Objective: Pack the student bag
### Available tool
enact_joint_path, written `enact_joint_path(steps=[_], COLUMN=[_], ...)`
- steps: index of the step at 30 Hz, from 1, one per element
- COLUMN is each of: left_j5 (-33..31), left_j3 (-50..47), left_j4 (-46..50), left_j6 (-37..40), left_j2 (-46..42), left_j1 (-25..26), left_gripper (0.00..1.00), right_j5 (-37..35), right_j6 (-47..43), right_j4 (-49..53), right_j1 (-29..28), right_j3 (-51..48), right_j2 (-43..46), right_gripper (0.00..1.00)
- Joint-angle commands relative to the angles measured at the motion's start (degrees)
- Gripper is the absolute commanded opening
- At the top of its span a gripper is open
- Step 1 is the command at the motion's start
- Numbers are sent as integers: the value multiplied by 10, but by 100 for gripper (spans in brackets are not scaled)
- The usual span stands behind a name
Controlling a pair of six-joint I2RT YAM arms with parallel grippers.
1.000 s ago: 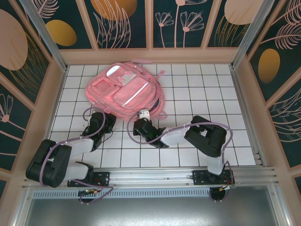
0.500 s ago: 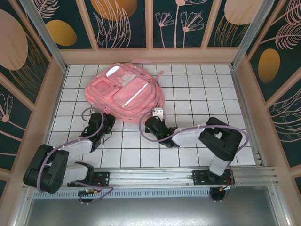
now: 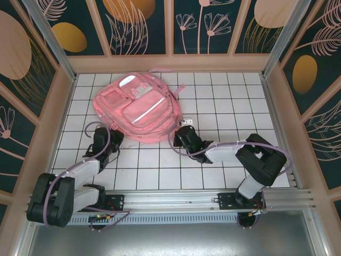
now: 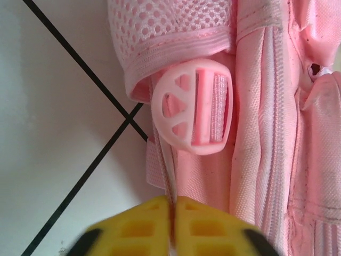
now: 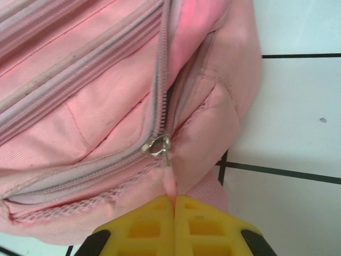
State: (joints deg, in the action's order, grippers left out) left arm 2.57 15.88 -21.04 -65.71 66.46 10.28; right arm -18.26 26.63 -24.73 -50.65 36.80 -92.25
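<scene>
Top external: noted bag (image 3: 137, 109) lying flat on far-left part of tiled table (image 3: 240, 106), pockets up. Found left gripper (image 3: 101, 134) at its near-left edge and right gripper (image 3: 185, 126) at its near-right corner, touching the fabric. Left wrist: saw yellow pads (image 4: 138, 229) pressed together on thin pink strap (image 4: 171, 189), just below round pink buckle (image 4: 194, 106). Right wrist: saw pads closed on pink pull tab (image 5: 169, 184) hanging from metal zip slider (image 5: 157, 145).
</scene>
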Motion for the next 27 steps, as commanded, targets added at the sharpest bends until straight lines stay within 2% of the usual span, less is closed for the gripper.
enact_joint_path(steps=[1, 2, 4, 8, 12, 16, 18, 24, 27], left_j5=[12, 18, 16, -12, -26, -67, -84, -116, -143], left_j3=[12, 8, -3, -20, -35, 15, 49, 123, 170], left_j4=[35, 46, 84, 140, 111, 69, 59, -3, 20], left_j6=[38, 34, 23, -34, -123, -160, -163, -182, -184], left_j2=[-38, -56, -105, -195, -199, -116, -58, 96, 148], left_j1=[-14, -10, 7, 92, 193, 306, 341, 353, 353], left_gripper=[45, 55, 62, 63, 62, 63, 64, 71, 69], right_j5=[35, 34, 29, 34, 30, 27, 26, 17, 10], right_j6=[-24, -26, -26, -15, -14, -11, -8, -4, -7], right_j4=[-5, -4, -5, -17, -26, -31, -35, -40, -38], right_j1=[-4, -15, -36, -61, -79, -83, -83, -85, -84], right_j3=[-13, -10, 0, 9, 14, 9, 2, -12, -15], right_j2=[16, 16, 10, -1, -7, -1, 5, 12, 14], right_gripper=[0, 0, 0, 0, 0, 0, 0, 0, 0])
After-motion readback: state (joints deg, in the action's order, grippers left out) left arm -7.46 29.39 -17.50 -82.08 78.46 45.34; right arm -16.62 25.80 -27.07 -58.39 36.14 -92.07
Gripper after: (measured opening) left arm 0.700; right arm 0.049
